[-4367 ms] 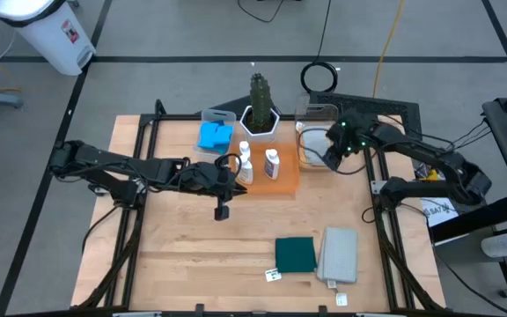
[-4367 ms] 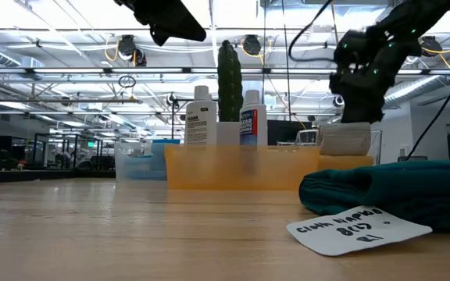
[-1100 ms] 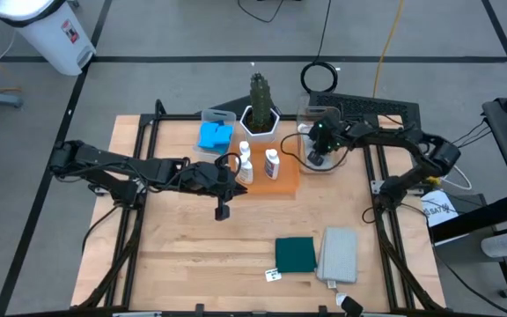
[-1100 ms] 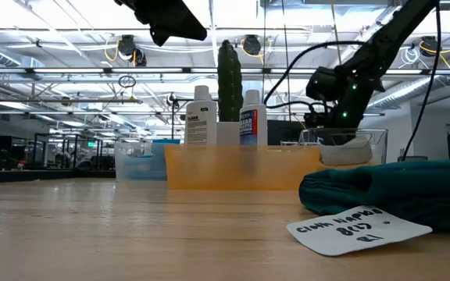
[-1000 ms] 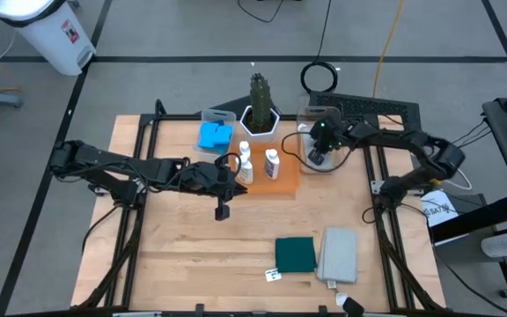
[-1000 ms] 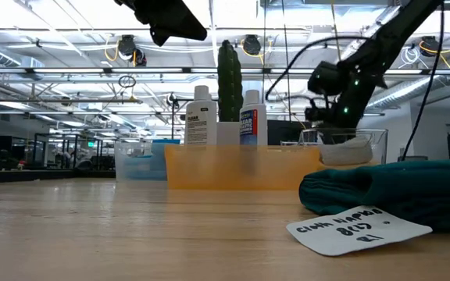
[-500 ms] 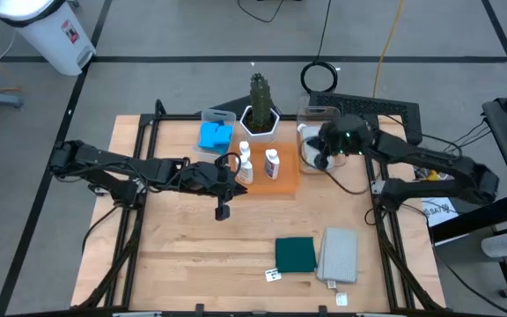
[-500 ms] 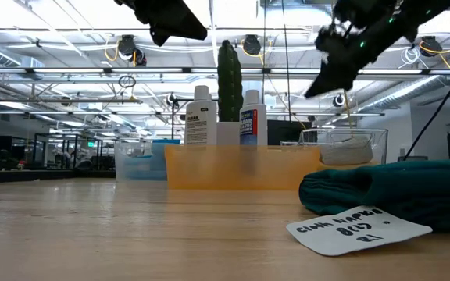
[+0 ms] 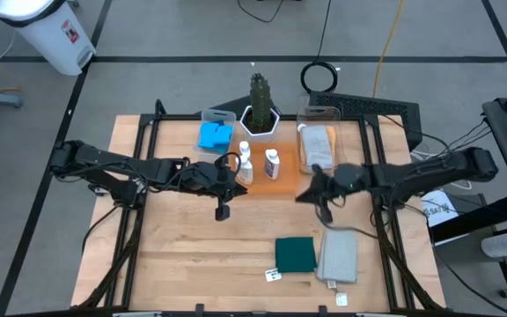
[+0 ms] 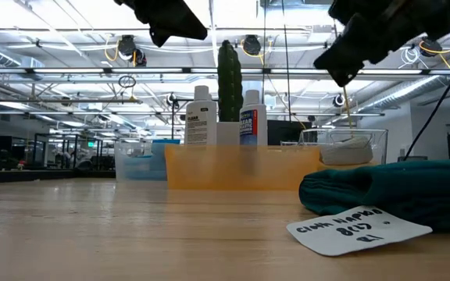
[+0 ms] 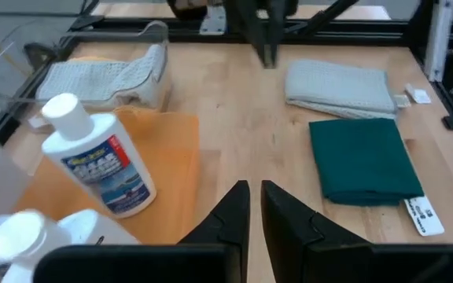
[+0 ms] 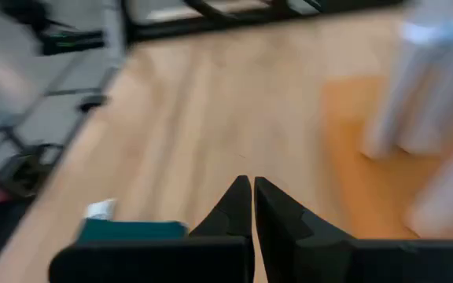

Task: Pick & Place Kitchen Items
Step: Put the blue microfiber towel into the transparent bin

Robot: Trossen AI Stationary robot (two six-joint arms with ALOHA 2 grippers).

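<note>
grey folded cloth (image 9: 318, 146) now sits in clear plastic bin (image 9: 317, 113); right gripper (image 9: 315, 195), fingers clenched empty, has swung toward remaining cloths. left gripper (image 9: 223, 210) nearly shut, empty.

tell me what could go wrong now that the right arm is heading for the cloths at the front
The right end effector is shut above the bare table; unless it opens, it may push the grey cloth instead of gripping it. The grey cloth lies right beside the green cloth, so a grab could drag both. The paper tag could also snag.
</note>
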